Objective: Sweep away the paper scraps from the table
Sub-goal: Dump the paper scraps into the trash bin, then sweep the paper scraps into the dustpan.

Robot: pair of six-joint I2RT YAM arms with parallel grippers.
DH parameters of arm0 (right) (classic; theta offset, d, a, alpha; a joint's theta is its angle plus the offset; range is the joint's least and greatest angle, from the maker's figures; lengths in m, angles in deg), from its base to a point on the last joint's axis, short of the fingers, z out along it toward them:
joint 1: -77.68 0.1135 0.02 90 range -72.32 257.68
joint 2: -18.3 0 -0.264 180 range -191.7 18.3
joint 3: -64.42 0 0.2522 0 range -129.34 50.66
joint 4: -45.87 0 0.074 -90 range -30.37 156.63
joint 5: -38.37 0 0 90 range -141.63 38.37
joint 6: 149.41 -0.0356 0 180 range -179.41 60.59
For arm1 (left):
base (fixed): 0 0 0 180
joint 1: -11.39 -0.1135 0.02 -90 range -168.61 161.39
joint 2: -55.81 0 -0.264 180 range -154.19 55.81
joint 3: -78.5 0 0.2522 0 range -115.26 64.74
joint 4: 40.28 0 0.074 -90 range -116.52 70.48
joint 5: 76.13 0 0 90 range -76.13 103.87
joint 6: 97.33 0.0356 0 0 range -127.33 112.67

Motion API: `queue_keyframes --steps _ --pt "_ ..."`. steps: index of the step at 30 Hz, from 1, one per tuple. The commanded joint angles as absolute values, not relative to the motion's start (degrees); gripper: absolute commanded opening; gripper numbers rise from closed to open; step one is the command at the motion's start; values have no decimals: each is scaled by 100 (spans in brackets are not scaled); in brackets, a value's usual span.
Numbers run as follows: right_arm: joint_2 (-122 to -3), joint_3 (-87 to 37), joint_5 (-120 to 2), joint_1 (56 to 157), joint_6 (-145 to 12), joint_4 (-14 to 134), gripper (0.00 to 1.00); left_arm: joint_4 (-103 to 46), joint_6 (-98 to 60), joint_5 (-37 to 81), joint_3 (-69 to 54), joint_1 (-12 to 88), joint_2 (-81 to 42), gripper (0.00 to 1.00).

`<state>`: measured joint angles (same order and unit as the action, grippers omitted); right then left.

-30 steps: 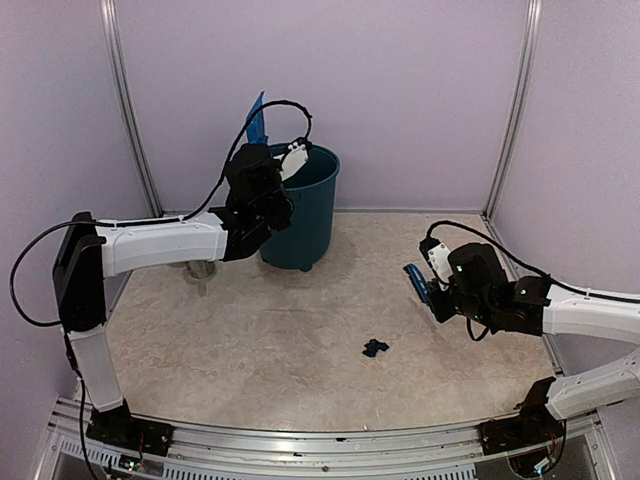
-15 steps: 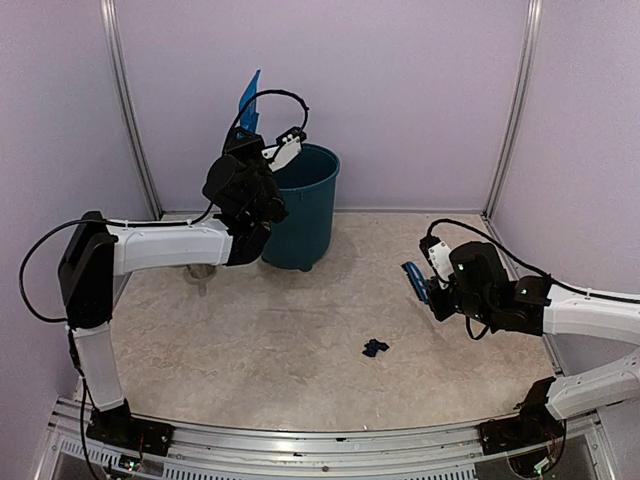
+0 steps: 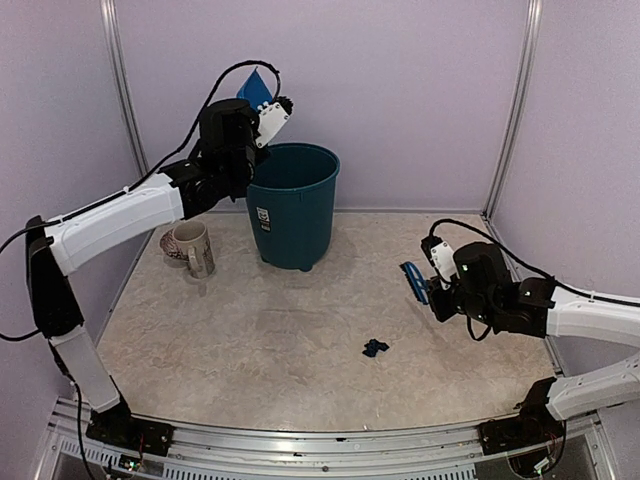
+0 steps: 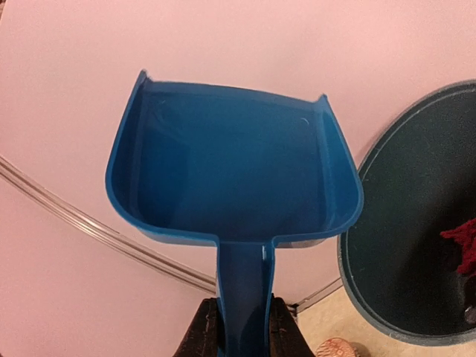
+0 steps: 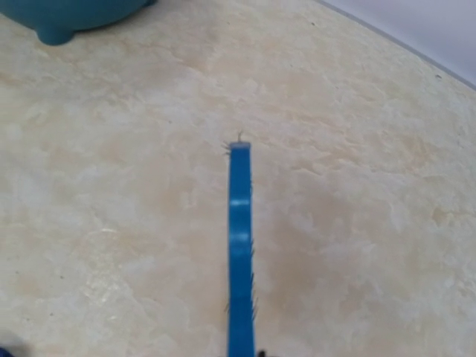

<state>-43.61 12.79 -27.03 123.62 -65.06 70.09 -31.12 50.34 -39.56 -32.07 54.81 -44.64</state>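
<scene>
Enclosing the beige marbled table [image 3: 250,340], 3 pale lilac walls [image 3: 400,90]

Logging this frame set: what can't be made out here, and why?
- Top view: dark blue paper scraps too small to count.
- Top view: round teal plastic bin, bottom hidden by its own wall.
- Left wrist view: right edge cuts off the bin; only some magenta scraps show.
- Right wrist view: blue hand brush edge-on; bottom edge cuts its handle and grip.
</scene>
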Motion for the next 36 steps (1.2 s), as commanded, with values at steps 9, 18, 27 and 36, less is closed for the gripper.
queue_keyframes --steps 9,18,27,36 --pt "-3948 1231 -3167 12295 -6600 7230 0 -604 1067 47 -2472 5261 -2577 0" --pt "-4224 726 -2921 12244 -7268 8431 0 604 -316 1187 -1784 5619 -1976 0" --pt "-4245 417 -3030 12242 -7537 9107 0 1027 -1691 959 -457 6790 -1423 0" --pt "-4352 219 -3587 12242 -7770 9441 0 242 -2807 1272 969 7731 -1455 0"
